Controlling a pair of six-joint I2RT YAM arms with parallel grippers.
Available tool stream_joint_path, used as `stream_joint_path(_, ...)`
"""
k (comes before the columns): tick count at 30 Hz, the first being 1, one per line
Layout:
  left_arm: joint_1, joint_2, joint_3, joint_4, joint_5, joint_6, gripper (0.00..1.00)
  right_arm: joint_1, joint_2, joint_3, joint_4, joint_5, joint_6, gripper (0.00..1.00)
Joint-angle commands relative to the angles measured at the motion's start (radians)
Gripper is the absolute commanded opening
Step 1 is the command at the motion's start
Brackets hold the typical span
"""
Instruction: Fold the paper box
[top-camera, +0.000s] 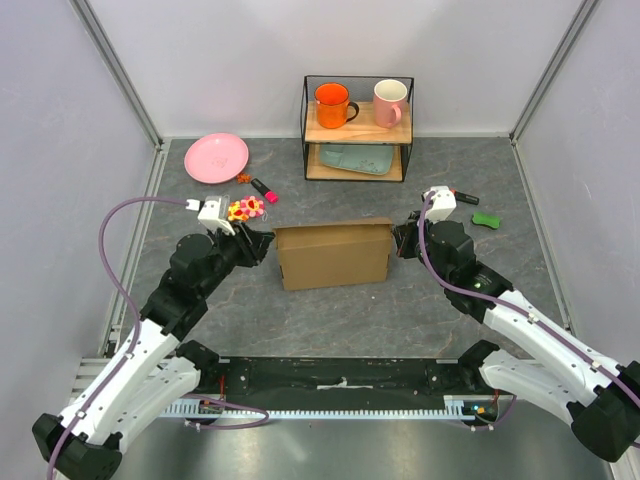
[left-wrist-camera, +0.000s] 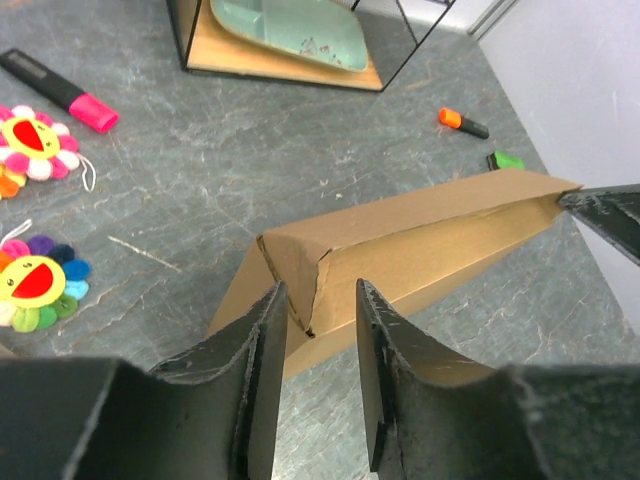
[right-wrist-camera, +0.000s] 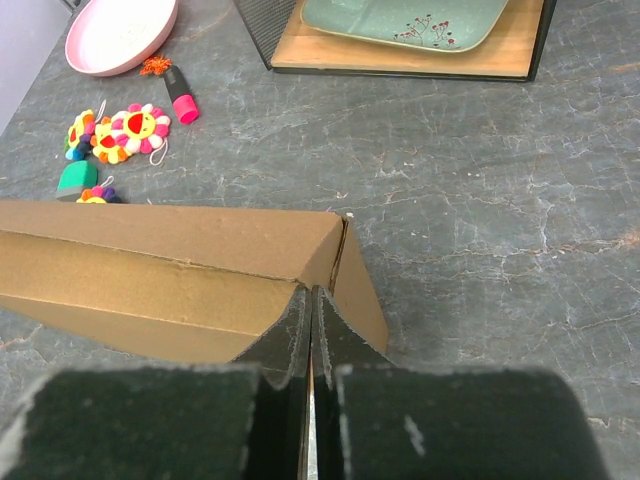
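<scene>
The plain brown corrugated cardboard box (top-camera: 332, 255) lay centred on the grey table (top-camera: 330, 325): the left gripper (left-wrist-camera: 318, 292), jaws apart, straddled its left end flap while the right gripper (right-wrist-camera: 310, 296), fingers together, met its right end, seemingly steadying it.

open gap between paper box (top-camera: 333, 254) and wire shelf (top-camera: 362, 130), toys (top-camera: 246, 208) at left

The dark grey marbled table (top-camera: 330, 320) carries the brown paper box (top-camera: 333, 254) near its middle, long side across. A black wire shelf rack (top-camera: 357, 128) stands at the far edge, with a pink plate (top-camera: 216, 157) to its left. Between plate and box lie a pink highlighter (top-camera: 262, 189) and flower-shaped toys (top-camera: 245, 208). On the right side lie an orange highlighter (top-camera: 466, 197) and a small green object (top-camera: 486, 220).
</scene>
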Motion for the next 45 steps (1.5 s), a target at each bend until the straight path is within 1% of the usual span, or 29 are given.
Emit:
stream_joint_path(1, 0.006, -0.01, 0.05, 0.04, 0.008, 0.065, 0.42, -0.005, 0.022, -0.017, -0.117, 0.018, 0.006, 0.0)
stream_joint_path(6, 0.006, 0.031, 0.056, 0.033, 0.009, 0.111, 0.41, -0.005, 0.022, -0.006, -0.123, 0.015, 0.006, 0.0)
stream_joint_path(17, 0.006, 0.077, 0.063, 0.063, 0.042, 0.136, 0.34, -0.005, 0.026, -0.006, -0.12, 0.001, 0.012, 0.0)
stream_joint_path(25, 0.006, 0.114, 0.074, 0.073, 0.043, 0.139, 0.25, -0.003, 0.022, -0.017, -0.115, -0.01, 0.015, 0.0)
stream_joint_path(38, 0.006, 0.111, 0.091, 0.059, 0.035, 0.15, 0.26, -0.003, 0.016, -0.02, -0.118, -0.013, 0.02, 0.0)
stream_joint_path(40, 0.006, 0.112, 0.083, 0.06, 0.037, 0.148, 0.22, -0.003, 0.016, -0.021, -0.118, -0.013, 0.02, 0.0)
stream_joint_path(41, 0.006, 0.114, 0.08, 0.06, 0.038, 0.146, 0.13, -0.003, 0.014, -0.023, -0.12, -0.016, 0.021, 0.0)
stream_joint_path(43, 0.006, 0.12, 0.068, 0.063, 0.046, 0.142, 0.04, -0.003, 0.01, -0.029, -0.12, -0.016, 0.021, 0.0)
stream_joint_path(45, 0.006, 0.123, 0.054, 0.069, 0.055, 0.124, 0.02, -0.005, 0.007, -0.036, -0.12, -0.016, 0.023, 0.0)
